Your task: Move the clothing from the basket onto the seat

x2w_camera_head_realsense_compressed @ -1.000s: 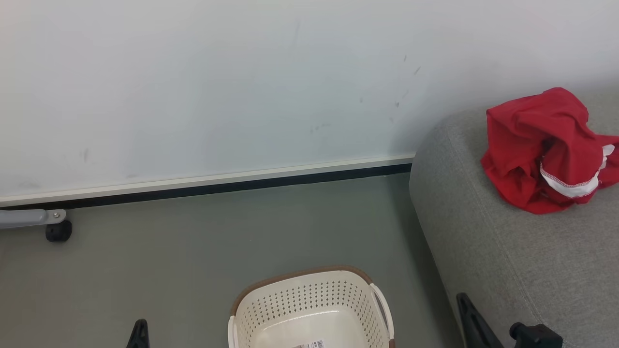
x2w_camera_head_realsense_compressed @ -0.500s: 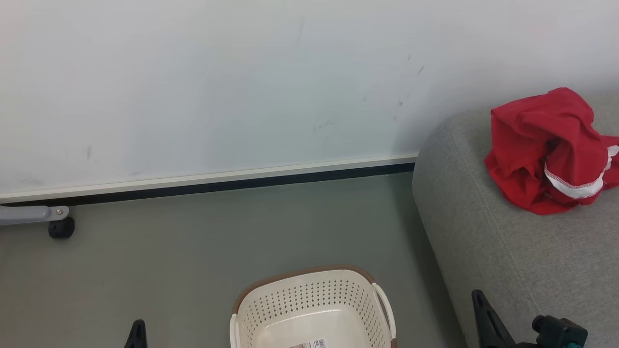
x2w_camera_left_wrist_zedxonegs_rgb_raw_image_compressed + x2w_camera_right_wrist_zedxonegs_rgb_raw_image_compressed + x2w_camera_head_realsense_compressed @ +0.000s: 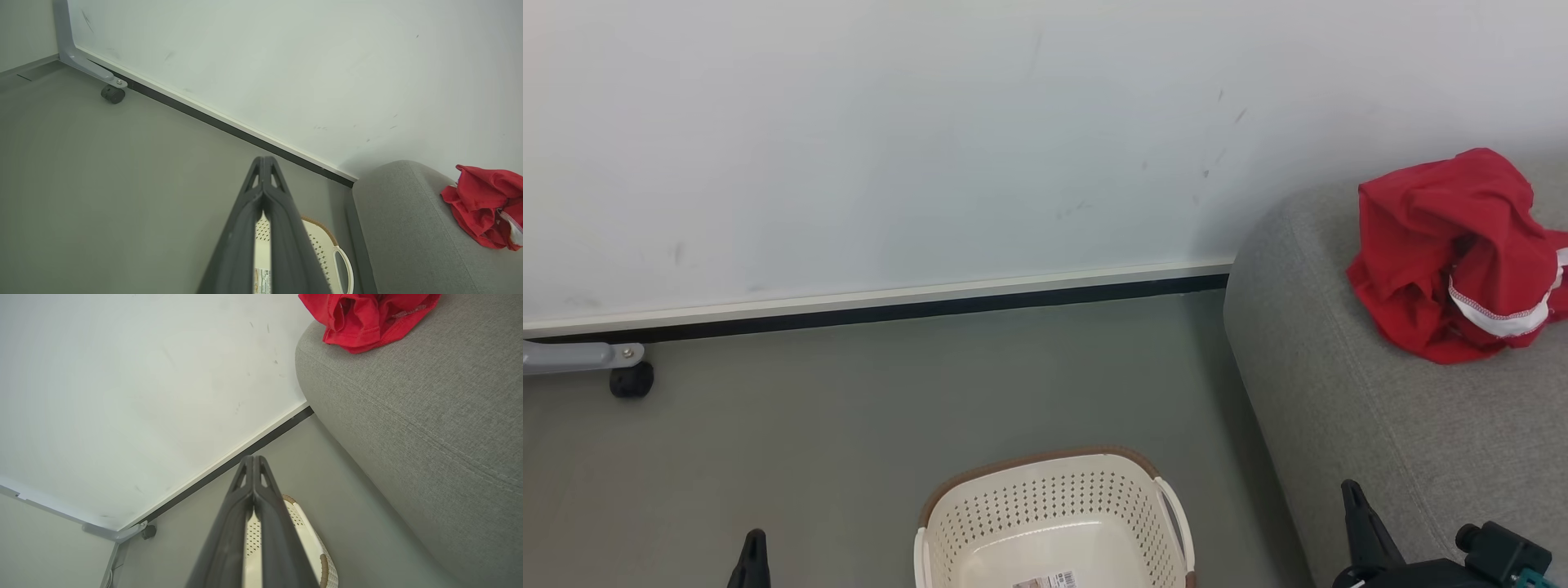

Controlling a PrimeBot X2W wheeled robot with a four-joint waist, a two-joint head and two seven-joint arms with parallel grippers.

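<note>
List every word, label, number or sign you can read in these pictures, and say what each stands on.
Barcode sticker on the bottom of the basket: bars and small print, too small to read.
Red clothing on the seat: no lettering shows on the folds in view.
Wall: scuff marks, no writing.

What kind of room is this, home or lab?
Probably a lab corner staged as a home: a grey sofa and laundry basket on a bare grey floor, a scuffed white wall, and a castor-wheeled metal frame leg.
</note>
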